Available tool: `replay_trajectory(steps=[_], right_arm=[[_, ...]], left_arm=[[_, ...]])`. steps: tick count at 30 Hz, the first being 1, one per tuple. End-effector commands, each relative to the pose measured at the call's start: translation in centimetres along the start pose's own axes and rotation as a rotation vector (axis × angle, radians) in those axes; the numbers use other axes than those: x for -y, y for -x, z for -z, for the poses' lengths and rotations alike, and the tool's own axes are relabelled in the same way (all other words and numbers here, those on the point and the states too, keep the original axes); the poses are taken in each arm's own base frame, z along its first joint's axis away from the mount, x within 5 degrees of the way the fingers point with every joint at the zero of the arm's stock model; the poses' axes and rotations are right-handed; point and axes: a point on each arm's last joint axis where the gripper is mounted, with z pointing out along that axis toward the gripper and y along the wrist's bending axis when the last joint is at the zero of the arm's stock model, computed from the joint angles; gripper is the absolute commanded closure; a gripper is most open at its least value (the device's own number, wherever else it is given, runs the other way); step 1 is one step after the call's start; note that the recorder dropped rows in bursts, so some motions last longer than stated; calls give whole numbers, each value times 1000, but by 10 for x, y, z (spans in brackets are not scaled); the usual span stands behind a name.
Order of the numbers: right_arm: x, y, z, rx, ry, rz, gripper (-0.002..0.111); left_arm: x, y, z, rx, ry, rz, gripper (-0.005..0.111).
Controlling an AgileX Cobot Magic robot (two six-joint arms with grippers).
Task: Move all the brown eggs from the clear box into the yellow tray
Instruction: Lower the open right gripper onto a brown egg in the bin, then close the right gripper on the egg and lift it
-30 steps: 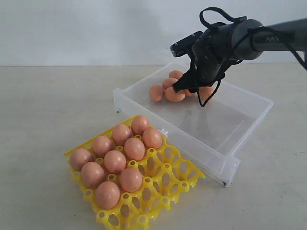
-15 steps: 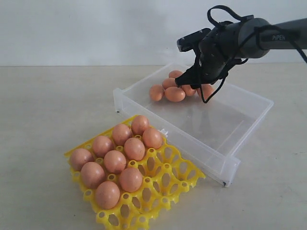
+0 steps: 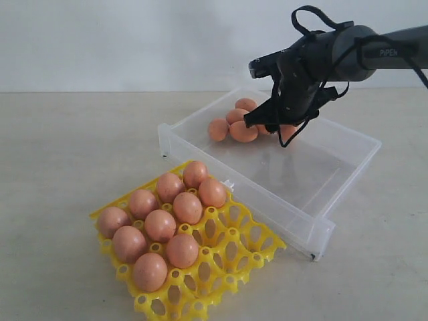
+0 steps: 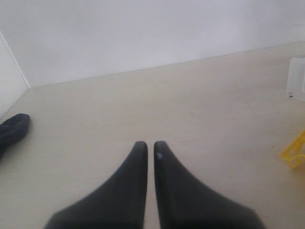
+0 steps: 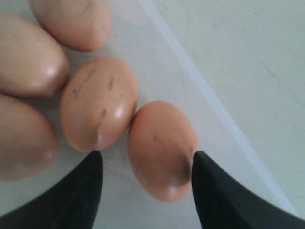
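Note:
The yellow tray [image 3: 234, 257] lies at the front left with several brown eggs [image 3: 160, 224] in its cups. More brown eggs [image 3: 242, 131] are bunched in the far corner of the clear box [image 3: 314, 167]. My right gripper [image 3: 274, 122] hangs over that bunch, open, its fingers either side of one egg [image 5: 162, 148] by the box wall; one fingertip is very near or touching the shell. My left gripper [image 4: 147, 144] is shut and empty over bare table, outside the exterior view.
The tray's near-right cups [image 3: 227, 267] hold nothing. A corner of the yellow tray [image 4: 294, 153] and a bit of the clear box [image 4: 297, 83] show in the left wrist view. A dark object [image 4: 12, 131] lies on the table there.
My right gripper rose and shifted right from the egg bunch, then dipped slightly back over it. The eggs and the left gripper have not moved.

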Motion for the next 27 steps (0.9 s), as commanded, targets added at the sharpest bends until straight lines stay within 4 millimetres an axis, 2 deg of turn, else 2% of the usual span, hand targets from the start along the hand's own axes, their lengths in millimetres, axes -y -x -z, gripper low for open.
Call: replay_trajectory(steps=[1,11,21,22,24,27], right_arm=[[-4,3,-7,54,36,5,59],[-11,-21,-47,-35,23,45,59],[-17,-14,-51,71,85,-61,60],[-17,-14,-51,71,86,-74,63],[-17,-14,-52,66,84,-85,78],[-17,-14,-52,63,81,-82,107]], left_arm=[[0,-1,0,-1,2,3,103],[0,-1,0,-1,2,3,103],[0,-1,0,-1,2,3,103],[0,-1,0,-1,2,3,103],[0,-1,0,-1,2,3,103],[0,-1,0,-1,2,3,103]])
